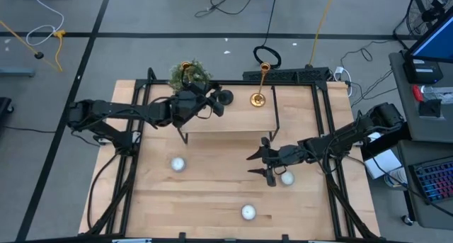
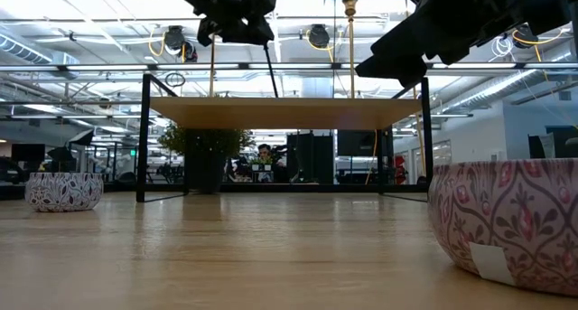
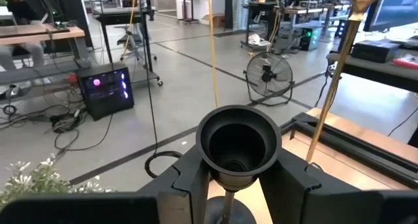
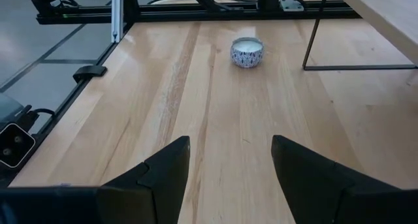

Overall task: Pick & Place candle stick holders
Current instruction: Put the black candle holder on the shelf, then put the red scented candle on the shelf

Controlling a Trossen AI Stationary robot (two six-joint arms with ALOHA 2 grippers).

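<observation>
Black candlestick (image 3: 236,145) clamped in left gripper (image 1: 212,101) over the shelf (image 1: 233,119); right gripper (image 4: 228,165) open, empty.

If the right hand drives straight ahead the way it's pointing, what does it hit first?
Probably the small patterned candle tin; only bare table lies between it and the open right hand, though it sits slightly off-centre.

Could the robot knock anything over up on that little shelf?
Maybe. The left gripper holds the black candlestick close to the tall gold one on the shelf, so a sideways swing might topple it. The plant also sits close behind the arm.
</observation>
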